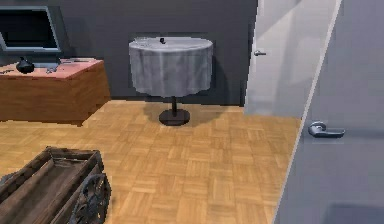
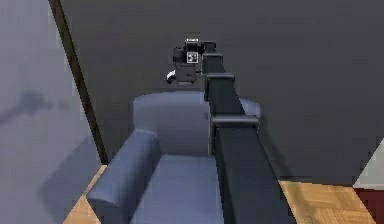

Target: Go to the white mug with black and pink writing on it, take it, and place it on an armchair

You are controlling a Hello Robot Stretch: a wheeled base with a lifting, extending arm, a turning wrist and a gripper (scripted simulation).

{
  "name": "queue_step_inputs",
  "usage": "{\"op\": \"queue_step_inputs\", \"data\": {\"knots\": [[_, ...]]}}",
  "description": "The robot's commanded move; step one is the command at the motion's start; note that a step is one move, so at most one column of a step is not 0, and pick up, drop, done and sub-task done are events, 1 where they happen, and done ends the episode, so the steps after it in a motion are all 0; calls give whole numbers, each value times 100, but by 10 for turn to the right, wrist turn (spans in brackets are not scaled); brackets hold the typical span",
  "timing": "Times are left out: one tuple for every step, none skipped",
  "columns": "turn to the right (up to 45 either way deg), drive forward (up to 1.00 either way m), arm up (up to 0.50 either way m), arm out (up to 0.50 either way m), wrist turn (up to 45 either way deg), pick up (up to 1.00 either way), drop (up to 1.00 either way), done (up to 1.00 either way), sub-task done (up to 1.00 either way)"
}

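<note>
A blue-grey armchair (image 2: 165,150) stands against a dark wall in the arm side view. My arm (image 2: 235,130) reaches out above its seat and backrest. My gripper (image 2: 178,72) is just above the top of the backrest, with the dark wall behind it. A small pale blob sits at its far end, too small to name. I cannot tell whether the gripper holds anything.
In the forward view, a round table (image 1: 171,66) with a grey cloth carries a small dark object (image 1: 162,41). A wooden desk (image 1: 50,88) with a screen (image 1: 27,30) stands at the left, and a wooden cart (image 1: 55,185) is close by. A grey door (image 1: 335,130) is at the right.
</note>
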Motion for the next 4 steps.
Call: {"op": "queue_step_inputs", "data": {"knots": [[0, 0, -32, 0, 0, 0, 0, 0, 0], [0, 0, -32, 0, 0, 0, 0, 0, 0], [0, 0, 0, 0, 0, 0, 100, 0, 0], [0, 0, 10, 0, 0, 0, 0, 0, 0]]}}
